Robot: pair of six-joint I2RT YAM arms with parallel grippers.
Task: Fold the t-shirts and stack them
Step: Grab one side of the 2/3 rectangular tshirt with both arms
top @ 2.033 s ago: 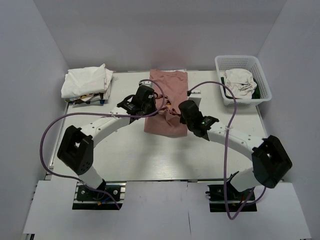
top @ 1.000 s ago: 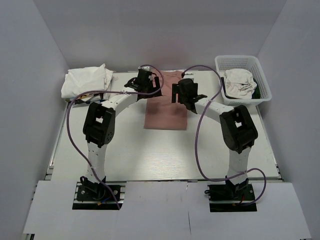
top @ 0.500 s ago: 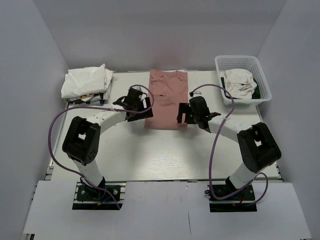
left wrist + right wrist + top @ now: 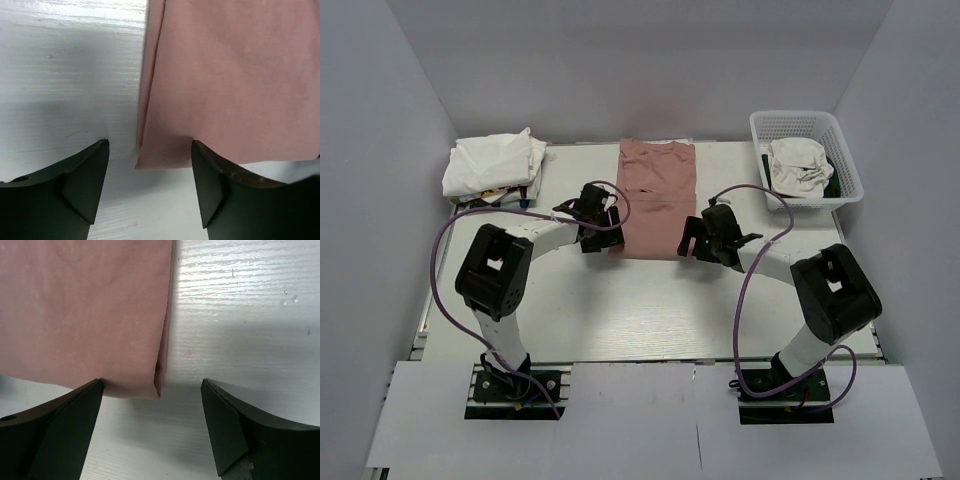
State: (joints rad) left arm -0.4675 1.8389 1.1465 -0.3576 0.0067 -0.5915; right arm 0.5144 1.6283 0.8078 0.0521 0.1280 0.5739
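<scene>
Tabletop (image 4: 620, 310): left tool (image 4: 150, 148), right tool (image 4: 152, 385) open, straddling pink t-shirt (image 4: 655, 190) corners.

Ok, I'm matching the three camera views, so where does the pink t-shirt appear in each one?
Top external: pink t-shirt lies flat at mid-table, toward the far edge.
Left wrist: pink t-shirt fills the upper right.
Right wrist: pink t-shirt fills the upper left.
Shared landmark: its near hem against the white table.
</scene>
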